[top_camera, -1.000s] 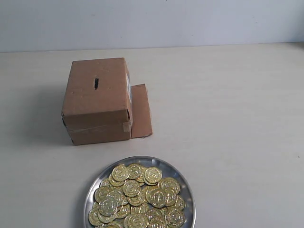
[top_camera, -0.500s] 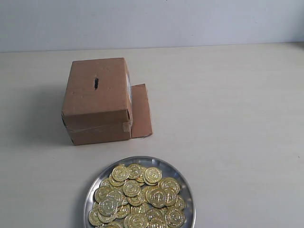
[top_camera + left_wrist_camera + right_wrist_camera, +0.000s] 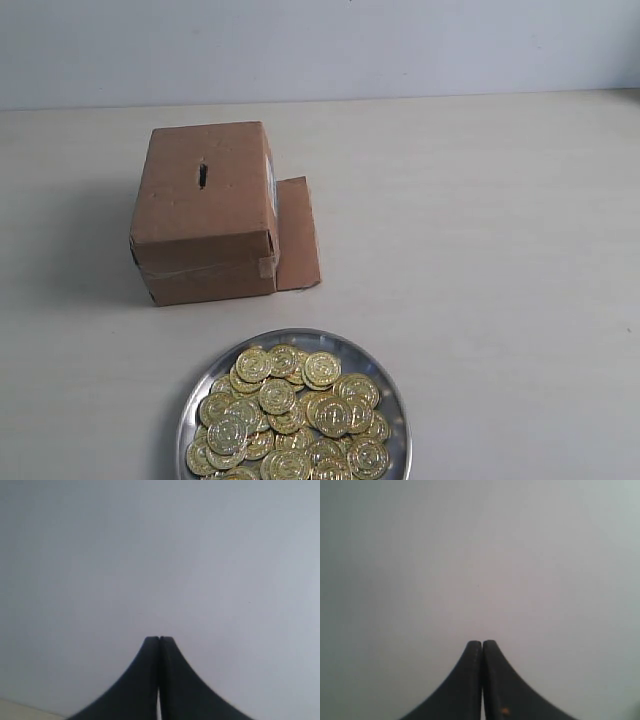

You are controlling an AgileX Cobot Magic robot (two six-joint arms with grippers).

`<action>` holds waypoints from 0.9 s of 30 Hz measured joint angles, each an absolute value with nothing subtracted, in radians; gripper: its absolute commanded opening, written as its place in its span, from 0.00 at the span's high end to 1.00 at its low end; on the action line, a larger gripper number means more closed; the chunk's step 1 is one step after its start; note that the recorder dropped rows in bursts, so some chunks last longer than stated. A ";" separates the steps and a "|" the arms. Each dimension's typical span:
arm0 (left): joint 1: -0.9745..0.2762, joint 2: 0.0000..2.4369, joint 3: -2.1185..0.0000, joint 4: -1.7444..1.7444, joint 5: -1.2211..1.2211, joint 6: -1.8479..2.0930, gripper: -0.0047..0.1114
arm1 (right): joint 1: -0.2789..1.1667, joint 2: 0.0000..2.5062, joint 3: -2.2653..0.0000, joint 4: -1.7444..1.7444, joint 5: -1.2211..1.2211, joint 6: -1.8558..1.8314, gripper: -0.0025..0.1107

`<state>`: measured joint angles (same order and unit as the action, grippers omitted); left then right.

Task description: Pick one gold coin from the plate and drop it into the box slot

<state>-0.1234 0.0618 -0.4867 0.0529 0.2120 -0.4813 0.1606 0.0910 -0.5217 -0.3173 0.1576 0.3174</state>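
The brown cardboard box [image 3: 205,210] stands on the table at the back left, with the dark slot [image 3: 202,176] in its top face. In front of it, at the near edge, the silver plate [image 3: 388,385] holds several gold coins [image 3: 285,415] in a heap. Neither arm shows in the exterior view. My left gripper [image 3: 159,639] is shut with nothing between its black fingers, and faces a blank grey wall. My right gripper [image 3: 482,643] is likewise shut and empty before a plain grey surface.
A loose cardboard flap [image 3: 297,235] lies flat on the table against the box's right side. A white label [image 3: 272,180] shows on the box's right face. The pale table [image 3: 480,250] stretches to the right, with a grey wall behind.
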 measured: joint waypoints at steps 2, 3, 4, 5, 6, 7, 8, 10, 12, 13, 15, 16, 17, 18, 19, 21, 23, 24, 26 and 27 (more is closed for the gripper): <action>-0.123 0.026 -0.435 0.062 0.199 -0.481 0.96 | 0.161 0.058 -0.471 -0.317 0.155 0.317 0.98; -0.121 0.013 -0.411 0.065 0.199 -0.481 0.96 | 0.161 0.038 -0.444 -0.317 0.154 0.317 0.98; -0.120 0.008 -0.392 0.067 0.196 -0.481 0.96 | 0.161 0.024 -0.423 -0.317 0.154 0.317 0.98; -0.115 0.006 -0.365 0.069 0.194 -0.481 0.96 | 0.161 0.011 -0.394 -0.317 0.150 0.317 0.98; -0.110 0.004 -0.349 0.069 0.193 -0.481 0.96 | 0.161 0.008 -0.374 -0.317 0.146 0.317 0.98; -0.106 0.004 -0.334 0.069 0.193 -0.481 0.96 | 0.159 0.004 -0.348 -0.317 0.142 0.317 0.98; -0.101 0.004 -0.316 0.069 0.193 -0.481 0.96 | 0.155 0.004 -0.322 -0.317 0.134 0.317 0.98; -0.101 0.004 -0.300 0.069 0.193 -0.481 0.96 | 0.150 0.004 -0.274 -0.317 0.112 0.317 0.98; -0.101 0.004 -0.288 0.069 0.192 -0.481 0.96 | 0.150 0.004 -0.224 -0.313 0.098 0.317 0.98; -0.101 0.004 -0.284 0.069 0.192 -0.481 0.96 | 0.150 0.004 -0.204 -0.313 0.095 0.317 0.98; -0.101 0.004 -0.270 0.069 0.186 -0.481 0.96 | 0.149 0.004 -0.154 -0.313 0.089 0.317 0.98; -0.101 0.004 -0.263 0.069 0.183 -0.481 0.96 | 0.149 0.004 -0.130 -0.313 0.087 0.317 0.98; -0.101 0.004 -0.250 0.069 0.179 -0.479 0.96 | 0.149 0.004 -0.106 -0.313 0.087 0.317 0.98; -0.101 0.004 -0.240 0.069 0.177 -0.479 0.96 | 0.149 0.004 -0.084 -0.311 0.087 0.317 0.98; -0.101 0.004 -0.226 0.069 0.171 -0.479 0.96 | 0.149 0.004 -0.064 -0.311 0.087 0.317 0.98; -0.101 0.004 -0.197 0.069 0.157 -0.479 0.96 | 0.149 0.004 -0.033 -0.311 0.087 0.317 0.98; -0.101 0.004 -0.163 0.069 0.151 -0.479 0.96 | 0.149 0.004 -0.009 -0.309 0.087 0.317 0.98; -0.101 0.004 -0.146 0.069 0.150 -0.479 0.96 | 0.149 0.004 -0.004 -0.309 0.089 0.317 0.98; -0.101 0.004 -0.114 0.069 0.148 -0.479 0.96 | 0.149 0.004 -0.004 -0.309 0.089 0.317 0.98; -0.101 0.004 -0.101 0.069 0.148 -0.479 0.96 | 0.149 0.004 -0.004 -0.309 0.089 0.317 0.98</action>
<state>-0.1010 0.0035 -0.1013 0.0690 0.1482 -0.4790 0.1488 0.0040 -0.0043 -0.3091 0.0893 0.3174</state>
